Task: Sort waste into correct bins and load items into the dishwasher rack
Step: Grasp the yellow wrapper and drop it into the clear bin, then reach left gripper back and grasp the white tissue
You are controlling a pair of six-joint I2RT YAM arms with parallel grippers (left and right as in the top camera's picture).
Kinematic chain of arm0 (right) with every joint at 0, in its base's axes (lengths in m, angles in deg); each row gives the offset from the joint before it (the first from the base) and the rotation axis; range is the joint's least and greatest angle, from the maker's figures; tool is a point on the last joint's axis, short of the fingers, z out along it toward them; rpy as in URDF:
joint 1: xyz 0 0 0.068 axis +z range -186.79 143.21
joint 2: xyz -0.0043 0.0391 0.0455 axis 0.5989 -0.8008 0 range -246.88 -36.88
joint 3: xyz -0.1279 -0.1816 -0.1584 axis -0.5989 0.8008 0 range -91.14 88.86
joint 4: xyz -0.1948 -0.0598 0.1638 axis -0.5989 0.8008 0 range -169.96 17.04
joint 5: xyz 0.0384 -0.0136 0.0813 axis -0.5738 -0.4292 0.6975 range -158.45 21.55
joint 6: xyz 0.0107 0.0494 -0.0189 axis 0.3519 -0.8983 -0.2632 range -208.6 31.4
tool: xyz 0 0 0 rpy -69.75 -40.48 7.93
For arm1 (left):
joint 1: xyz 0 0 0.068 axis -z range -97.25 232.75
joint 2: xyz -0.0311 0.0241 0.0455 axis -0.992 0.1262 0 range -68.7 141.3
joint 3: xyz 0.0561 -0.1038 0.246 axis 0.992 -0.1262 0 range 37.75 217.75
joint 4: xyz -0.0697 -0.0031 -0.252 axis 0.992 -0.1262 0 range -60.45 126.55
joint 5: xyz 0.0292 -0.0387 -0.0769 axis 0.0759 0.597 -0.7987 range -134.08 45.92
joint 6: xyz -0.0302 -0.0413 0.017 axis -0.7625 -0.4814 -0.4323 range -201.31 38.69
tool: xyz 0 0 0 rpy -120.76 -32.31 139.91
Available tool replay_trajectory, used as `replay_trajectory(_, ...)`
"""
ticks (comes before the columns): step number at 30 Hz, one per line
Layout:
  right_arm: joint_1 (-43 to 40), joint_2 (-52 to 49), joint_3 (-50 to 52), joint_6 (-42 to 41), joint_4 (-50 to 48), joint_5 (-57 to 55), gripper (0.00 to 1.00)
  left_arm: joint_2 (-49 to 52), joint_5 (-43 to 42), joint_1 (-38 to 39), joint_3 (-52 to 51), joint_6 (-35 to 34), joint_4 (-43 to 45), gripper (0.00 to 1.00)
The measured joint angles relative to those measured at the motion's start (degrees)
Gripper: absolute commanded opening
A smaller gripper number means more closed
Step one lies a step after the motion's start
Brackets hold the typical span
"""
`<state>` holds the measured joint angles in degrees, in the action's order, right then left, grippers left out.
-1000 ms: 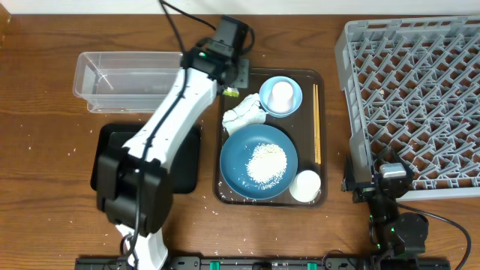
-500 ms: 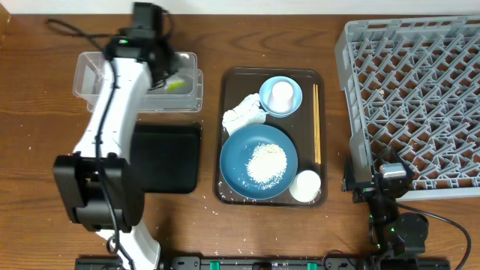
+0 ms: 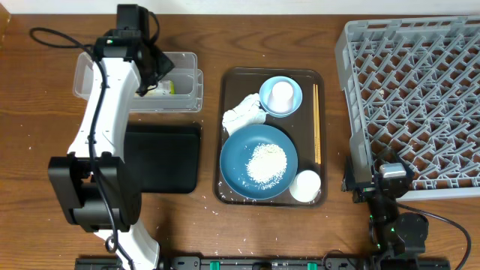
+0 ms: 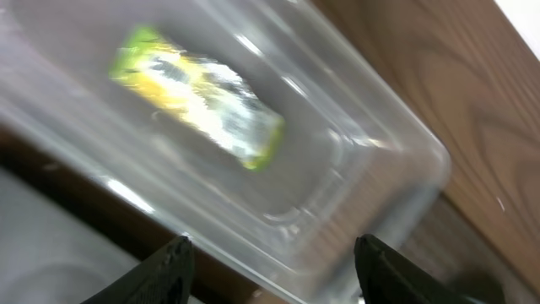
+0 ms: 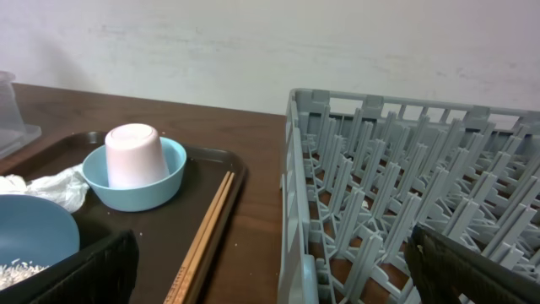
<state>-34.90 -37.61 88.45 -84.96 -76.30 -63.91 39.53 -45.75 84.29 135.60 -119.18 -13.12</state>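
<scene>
1. The grey dishwasher rack stands just ahead of your right gripper and to its right. That gripper's fingers are spread wide with nothing between them.
2. The brown serving tray lies ahead and to the left of your right gripper, and to the right of your left gripper.
3. The clear box sits directly beneath your left gripper. Its fingers stand well apart and hold nothing.
4. The black tray lies back from your left gripper, toward the arm's base, just beside the clear box.
5. The dark-blue plate rests on the serving tray, ahead and to the left of your right gripper.
6. The light-blue bowl sits at the far end of the serving tray, beyond the plate from your right gripper.
7. The crumpled napkin lies between bowl and plate, on the tray's side nearest your left gripper.
8. The chopsticks lie along the tray's right edge, nearest your right gripper's side.
9. One white cup stands upside down in the bowl.
10. The second white cup stands just beside the plate, and is the tray item closest to your right gripper.
11. The yellow-green wrapper lies on the clear box's floor below your left gripper, clear of both fingers and blurred.
12. The rice is heaped mid-plate.
</scene>
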Motion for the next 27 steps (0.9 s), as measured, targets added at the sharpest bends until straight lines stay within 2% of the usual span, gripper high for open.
replay_trajectory(5, 0.00, 0.00, 0.00, -0.02, 0.00, -0.02, 0.99, 0.00, -4.11, 5.92, 0.00, 8.39, 2.19, 0.64)
replay_trajectory(10, 0.00, 0.00, 0.00, 0.00, 0.00, 0.00, 0.99, 0.26, -4.81, 13.40, 0.00, 12.70, 3.21, 0.64)
replay_trajectory(22, 0.00, 0.00, 0.00, -0.02, 0.00, 0.00, 0.99, 11.30, -4.94, 19.91, 0.00, 14.40, 5.66, 0.63)
replay_trajectory(27, 0.00, 0.00, 0.00, 0.00, 0.00, 0.00, 0.99, 12.85, -5.09, 22.21, 0.00, 14.62, 6.67, 0.63)
